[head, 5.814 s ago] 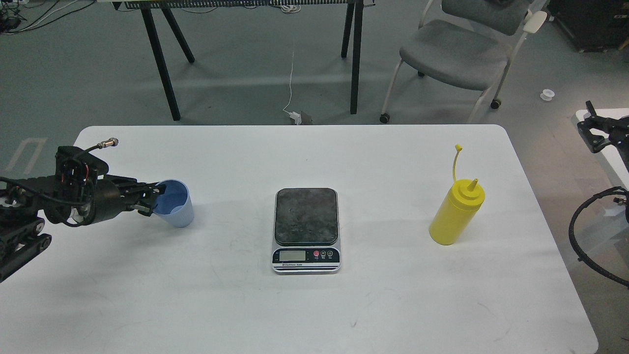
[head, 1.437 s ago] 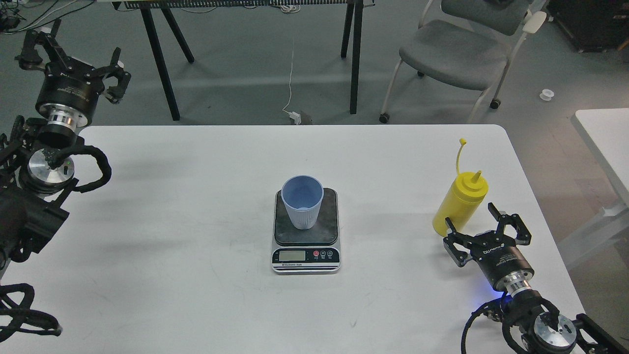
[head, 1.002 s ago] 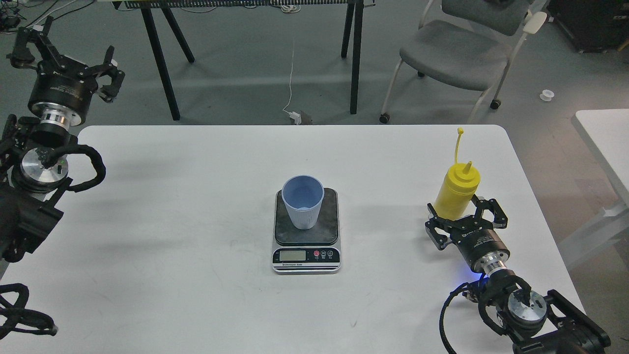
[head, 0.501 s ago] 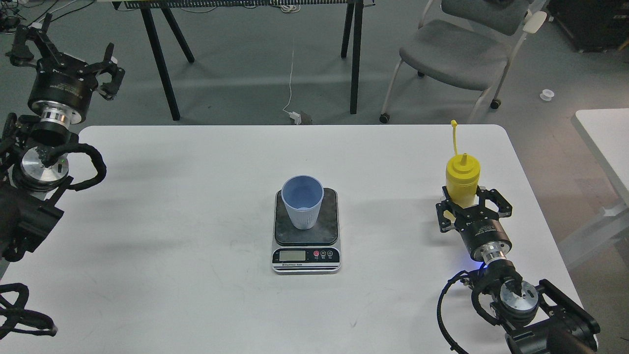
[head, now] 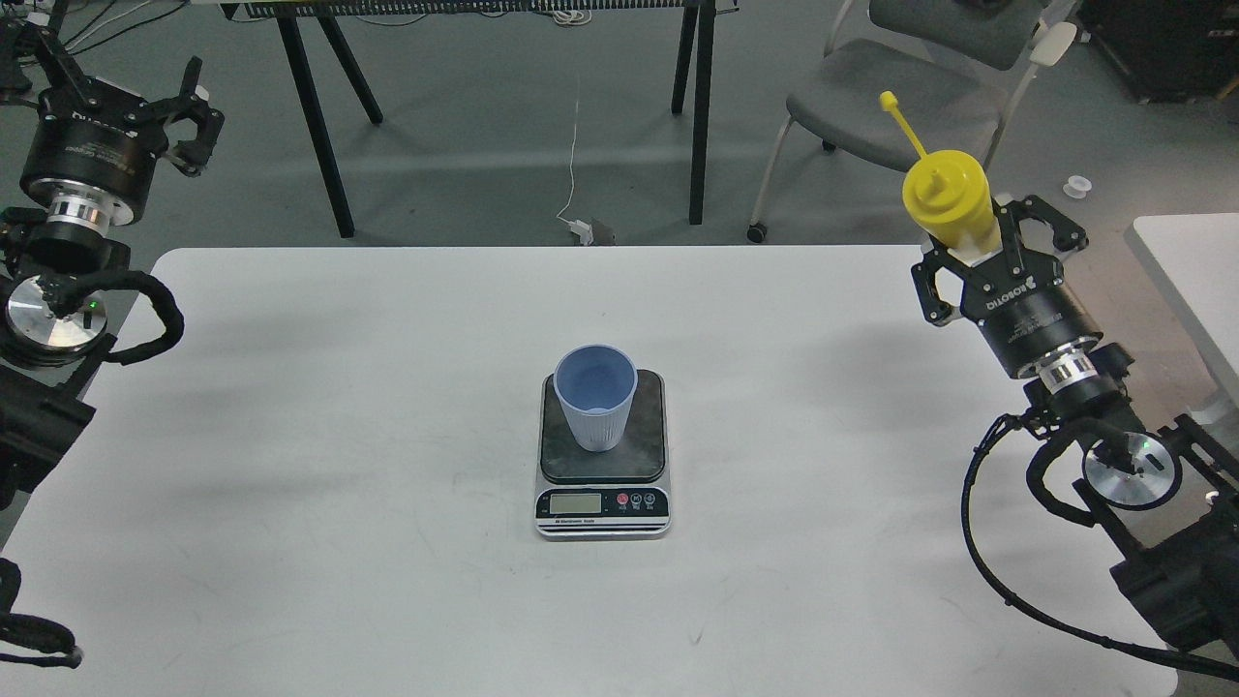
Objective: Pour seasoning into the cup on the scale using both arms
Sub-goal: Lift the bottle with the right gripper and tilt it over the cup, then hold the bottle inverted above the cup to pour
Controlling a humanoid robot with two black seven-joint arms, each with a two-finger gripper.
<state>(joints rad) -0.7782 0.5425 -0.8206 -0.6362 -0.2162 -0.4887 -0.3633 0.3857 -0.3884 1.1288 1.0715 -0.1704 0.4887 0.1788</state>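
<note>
The cup (head: 596, 395) sits on the scale (head: 603, 453); the right tool (head: 997, 247), clamped on the bottle (head: 949, 201), has yet to pour.

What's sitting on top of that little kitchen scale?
A pale blue cup stands upright on the scale's dark top plate. Its inside looks empty. The patch of plate beneath the cup is hidden.

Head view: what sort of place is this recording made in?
Probably a robotics lab or workshop, not a kitchen: a plain white table on a grey concrete floor, loose white cable trailing there, and a grey office chair behind.
</note>
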